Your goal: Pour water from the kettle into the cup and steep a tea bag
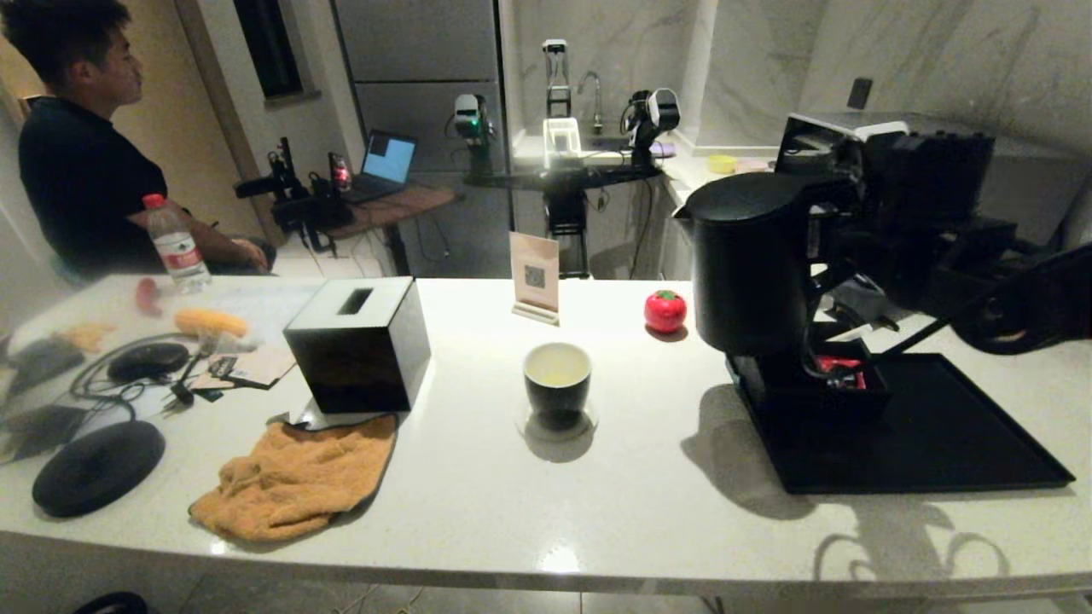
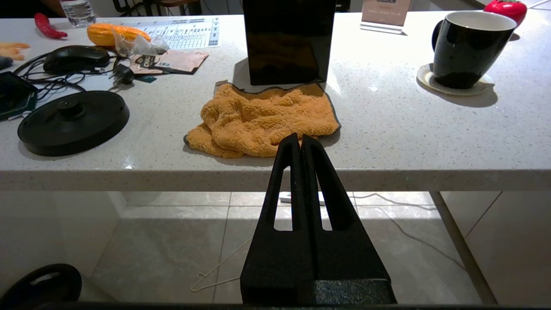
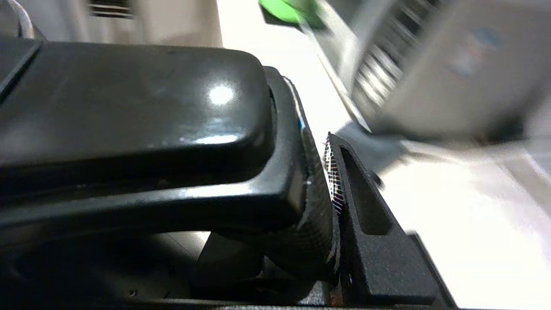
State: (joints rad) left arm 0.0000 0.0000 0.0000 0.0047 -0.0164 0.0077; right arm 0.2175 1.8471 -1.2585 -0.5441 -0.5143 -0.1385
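Observation:
The matte black kettle (image 1: pixel 746 264) hangs upright above the left end of a black tray (image 1: pixel 938 435), its spout pointing toward the cup. My right gripper (image 1: pixel 832 256) is shut on the kettle's loop handle (image 3: pixel 241 189), which fills the right wrist view beside the fingers (image 3: pixel 344 181). The black cup (image 1: pixel 557 379), white inside, stands on a round coaster at the table's middle, left of the kettle; it also shows in the left wrist view (image 2: pixel 469 47). A small pale tea bag (image 2: pixel 125 43) lies by the yellow corn, far left. My left gripper (image 2: pixel 300 138) is shut and empty, in front of the table's front edge.
A black square box (image 1: pixel 358 341) stands over an orange towel (image 1: pixel 294 477) left of the cup. The kettle base (image 1: pixel 98 465), cables and a mouse lie at far left. A red tomato (image 1: pixel 665 309), a card stand (image 1: pixel 535 277) and a small box of red sachets (image 1: pixel 840 375) are near the kettle.

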